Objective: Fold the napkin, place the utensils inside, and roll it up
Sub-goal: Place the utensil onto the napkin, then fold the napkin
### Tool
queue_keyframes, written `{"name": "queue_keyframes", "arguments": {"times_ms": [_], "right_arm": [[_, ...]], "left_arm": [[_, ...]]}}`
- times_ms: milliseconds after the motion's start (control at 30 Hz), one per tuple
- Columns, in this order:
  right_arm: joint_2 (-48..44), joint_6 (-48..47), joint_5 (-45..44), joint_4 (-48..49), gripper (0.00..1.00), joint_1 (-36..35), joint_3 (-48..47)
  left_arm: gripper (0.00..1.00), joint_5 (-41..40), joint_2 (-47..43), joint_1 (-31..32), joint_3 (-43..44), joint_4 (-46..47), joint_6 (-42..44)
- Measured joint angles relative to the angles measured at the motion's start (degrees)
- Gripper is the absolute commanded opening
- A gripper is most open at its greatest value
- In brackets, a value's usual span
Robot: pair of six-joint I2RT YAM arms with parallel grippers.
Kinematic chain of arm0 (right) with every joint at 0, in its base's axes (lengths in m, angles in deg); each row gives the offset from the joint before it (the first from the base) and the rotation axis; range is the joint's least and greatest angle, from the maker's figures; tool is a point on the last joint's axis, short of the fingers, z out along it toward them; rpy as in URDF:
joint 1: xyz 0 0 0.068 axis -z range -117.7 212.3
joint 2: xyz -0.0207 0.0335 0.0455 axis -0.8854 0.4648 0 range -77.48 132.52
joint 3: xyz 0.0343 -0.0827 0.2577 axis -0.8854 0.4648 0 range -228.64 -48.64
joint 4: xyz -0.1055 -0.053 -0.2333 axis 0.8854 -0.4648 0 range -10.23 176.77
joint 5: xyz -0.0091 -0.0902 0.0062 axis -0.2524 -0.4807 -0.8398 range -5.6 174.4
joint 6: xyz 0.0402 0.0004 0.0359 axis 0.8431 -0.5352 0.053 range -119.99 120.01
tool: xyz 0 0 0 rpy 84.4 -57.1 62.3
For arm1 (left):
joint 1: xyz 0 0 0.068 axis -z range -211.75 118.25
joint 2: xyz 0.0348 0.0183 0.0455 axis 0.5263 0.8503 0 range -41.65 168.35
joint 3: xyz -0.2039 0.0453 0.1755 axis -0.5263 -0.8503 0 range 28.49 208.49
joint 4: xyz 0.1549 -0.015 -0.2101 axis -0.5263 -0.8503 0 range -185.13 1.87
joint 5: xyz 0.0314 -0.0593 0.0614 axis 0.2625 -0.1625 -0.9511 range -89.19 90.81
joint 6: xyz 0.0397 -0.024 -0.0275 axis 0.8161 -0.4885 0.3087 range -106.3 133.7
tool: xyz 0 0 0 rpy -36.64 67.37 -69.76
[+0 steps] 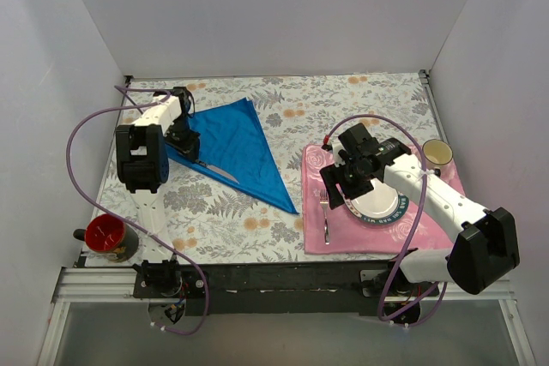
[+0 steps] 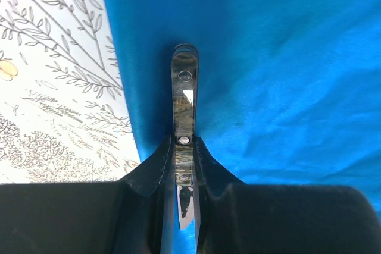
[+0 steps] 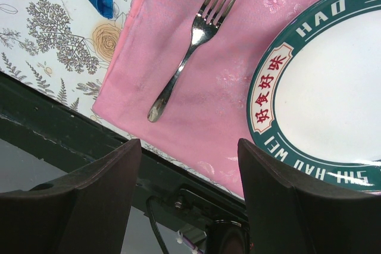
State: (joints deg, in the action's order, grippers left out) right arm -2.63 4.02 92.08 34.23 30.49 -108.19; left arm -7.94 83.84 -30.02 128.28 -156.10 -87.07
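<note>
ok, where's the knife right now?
Left side of the table; in the left wrist view the knife is pinched in the left gripper, over the blue napkin near its edge.

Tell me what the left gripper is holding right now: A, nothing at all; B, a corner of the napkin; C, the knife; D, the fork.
C: the left gripper is shut on the silver knife, which sticks out above the blue napkin.
</note>
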Motion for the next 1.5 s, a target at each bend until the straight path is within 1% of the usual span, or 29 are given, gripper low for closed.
{"name": "queue_keyframes", "arguments": {"times_ms": [167, 200, 233, 267, 300, 400, 433, 500, 600, 633, 667, 733, 767, 833, 867, 900, 1000, 1133, 1200, 1233, 1300, 1400, 1500], "right_arm": [[0.0, 0.0, 0.0, 0.0, 0.74, 0.0, 0.0], [0.0, 0.0, 0.0, 0.0, 0.74, 0.0, 0.0], [0.0, 0.0, 0.0, 0.0, 0.74, 0.1, 0.1], [0.0, 0.0, 0.0, 0.0, 0.74, 0.1, 0.1], [0.0, 0.0, 0.0, 0.0, 0.74, 0.1, 0.1], [0.0, 0.0, 0.0, 0.1, 0.74, 0.3, 0.1], [0.0, 0.0, 0.0, 0.1, 0.74, 0.3, 0.1], [0.0, 0.0, 0.0, 0.1, 0.74, 0.3, 0.1], [0.0, 0.0, 0.3, 0.1, 0.74, 0.3, 0.1], [0.0, 0.0, 0.4, 0.1, 0.74, 0.3, 0.1], [0.0, 0.0, 0.5, 0.1, 0.74, 0.3, 0.1], [0.0, 0.0, 1.2, 0.1, 0.74, 0.3, 0.1], [0.0, 0.0, 1.8, 0.1, 0.74, 0.3, 0.1], [0.0, -0.2, 2.9, 0.1, 0.73, 0.3, 0.1], [0.0, -0.2, 3.4, 0.1, 0.73, 0.3, 0.1], [0.0, -0.2, 3.9, 0.1, 0.73, 0.3, 0.1], [0.0, -0.2, 5.1, 0.0, 0.73, 0.3, 0.1], [0.7, -0.5, 6.0, 0.0, 0.73, 0.3, 0.1], [1.3, -0.6, 6.2, 0.0, 0.73, 0.3, 0.1], [1.4, -0.7, 6.2, 0.0, 0.73, 0.3, 0.1], [1.5, -0.8, 6.2, 0.0, 0.73, 0.3, 0.1], [1.6, -0.9, 6.2, 0.0, 0.73, 0.3, 0.2], [2.1, -1.0, 6.2, 0.0, 0.73, 0.3, 0.2]], "left_arm": [[0.00, 0.0, 0.0, -0.1, 0.0, -0.4, -0.2], [0.07, -0.1, 0.0, -0.1, 0.0, -0.4, -0.2], [0.12, -0.1, 0.0, -0.1, 0.0, -0.5, -0.2], [0.19, -0.1, 0.0, -0.1, 0.0, -0.5, -0.3], [0.30, -0.1, 0.0, -0.1, 0.0, -0.6, -0.3], [0.39, -0.2, 0.0, -0.1, 0.0, -0.7, -0.7], [0.44, -0.3, 0.0, -0.1, 0.0, -0.7, -0.7], [0.47, -0.5, 0.0, -0.1, 0.1, -1.0, -0.7], [0.61, -1.5, -0.2, -0.1, 0.9, -1.8, -0.4], [0.70, -1.9, -0.4, -0.1, 1.4, -2.3, -0.1], [0.73, -2.6, -0.8, -0.1, 1.8, -2.4, 0.3], [0.77, -5.0, -2.5, -0.2, 2.1, -2.3, 1.2], [0.82, -5.8, -3.6, -0.2, 2.1, -2.3, 1.5], [0.82, -7.3, -6.9, -0.5, 1.0, -0.5, 2.5], [0.84, -7.7, -9.1, -0.9, -0.5, 1.3, 3.0], [0.84, -8.0, -11.4, -1.5, -2.6, 3.5, 3.6], [0.83, -8.0, -19.0, -4.8, -12.4, 13.4, 6.3], [0.81, -5.3, -26.2, -11.9, -25.3, 27.8, 9.0], [0.79, -2.5, -27.8, -15.9, -30.5, 35.6, 9.5], [0.78, -2.4, -27.9, -17.3, -31.7, 36.2, 9.5], [0.76, -1.2, -27.4, -20.2, -33.2, 40.7, 9.9], [0.75, -0.8, -26.1, -21.2, -33.2, 46.2, 10.3], [0.70, -0.6, -24.2, -21.4, -33.2, 51.0, 10.3]]}}
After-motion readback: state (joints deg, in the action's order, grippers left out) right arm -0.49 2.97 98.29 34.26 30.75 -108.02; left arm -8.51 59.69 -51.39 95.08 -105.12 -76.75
